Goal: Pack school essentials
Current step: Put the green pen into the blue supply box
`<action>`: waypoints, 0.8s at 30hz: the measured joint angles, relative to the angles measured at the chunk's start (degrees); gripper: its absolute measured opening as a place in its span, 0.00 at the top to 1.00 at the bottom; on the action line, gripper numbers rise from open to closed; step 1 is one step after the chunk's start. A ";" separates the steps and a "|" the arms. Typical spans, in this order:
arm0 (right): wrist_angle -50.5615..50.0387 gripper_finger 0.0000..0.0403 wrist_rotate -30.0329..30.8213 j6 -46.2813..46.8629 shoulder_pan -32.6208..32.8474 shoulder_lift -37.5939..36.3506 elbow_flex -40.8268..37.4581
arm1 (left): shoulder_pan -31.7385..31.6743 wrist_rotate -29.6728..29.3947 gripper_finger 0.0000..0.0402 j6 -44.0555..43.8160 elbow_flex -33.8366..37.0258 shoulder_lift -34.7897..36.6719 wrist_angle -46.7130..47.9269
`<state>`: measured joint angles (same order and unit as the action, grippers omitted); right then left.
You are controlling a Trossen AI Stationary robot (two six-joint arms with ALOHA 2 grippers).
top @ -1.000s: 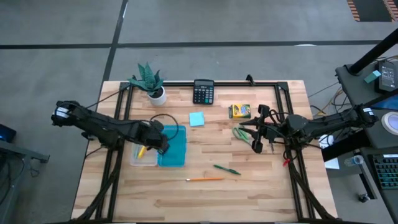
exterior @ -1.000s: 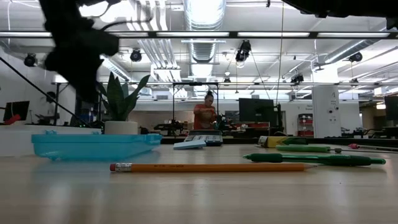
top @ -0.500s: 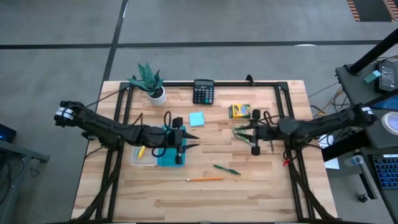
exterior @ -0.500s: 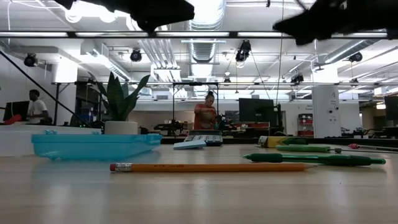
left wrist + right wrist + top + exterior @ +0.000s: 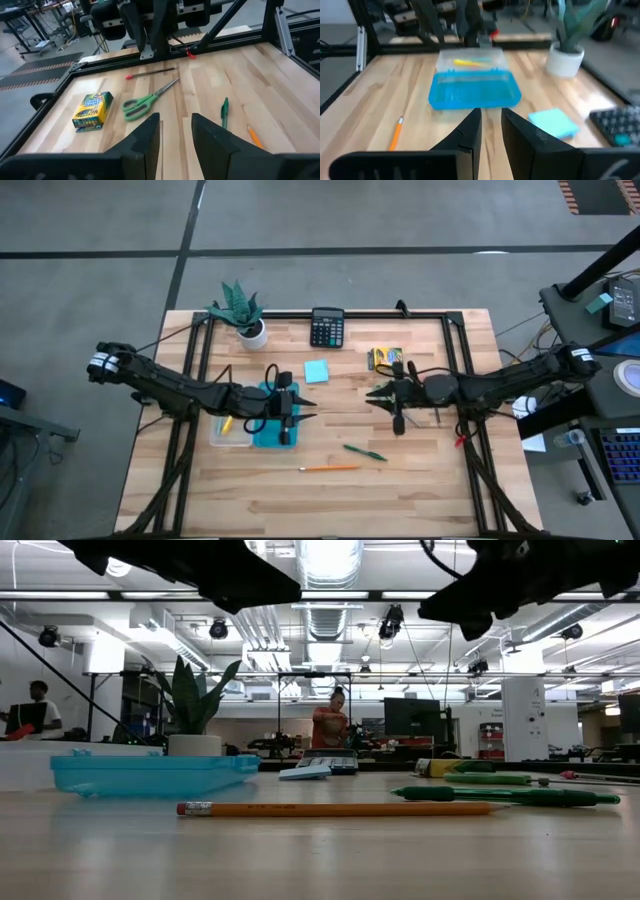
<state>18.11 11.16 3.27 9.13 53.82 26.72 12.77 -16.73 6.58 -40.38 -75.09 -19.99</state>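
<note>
**Table stock, mid-pack**

While both arms hang above the wood table (image 5: 420,480), items lie as follows.

- L gripper (image 5: 303,405): over the teal lid (image 5: 277,418), fingers apart w/ a narrow gap, nothing between them.
- R gripper (image 5: 373,394): near table centre, above the green-handled scissors (image 5: 148,102); fingers close together w/ a slim gap, empty.
- Clear box (image 5: 231,427): beside the lid, on its L; yellow pen (image 5: 464,62) plus a green one inside.
- Light-blue sticky-note pad (image 5: 317,371): between lid and calculator (image 5: 327,327).
- Yellow crayon box (image 5: 383,358): just beyond R gripper, toward far edge.
- Green pen (image 5: 365,451): near front, centre-R.
- Orange pencil (image 5: 331,468): nearest front edge, just beside green pen.
- Red-tipped dark pencil (image 5: 151,73): beside the scissors.
- Plant in white pot (image 5: 243,312): far L corner.
- Bkgd: persons in the room beyond.
</note>
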 joint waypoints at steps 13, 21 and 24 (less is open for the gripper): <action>-29.75 0.84 -1.11 12.65 5.11 13.25 15.89 | -0.82 -0.26 0.76 5.96 0.00 0.02 -0.04; -44.77 0.84 -1.16 21.93 12.16 22.08 25.21 | -1.55 -0.27 0.76 7.31 0.00 0.02 -0.11; -51.30 0.84 -1.10 26.23 14.77 25.26 29.12 | -1.55 -0.27 0.76 7.30 -0.01 0.02 -0.13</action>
<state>-33.19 10.06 29.51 23.89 79.07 55.85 11.22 -16.99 13.88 -40.39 -75.07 -20.12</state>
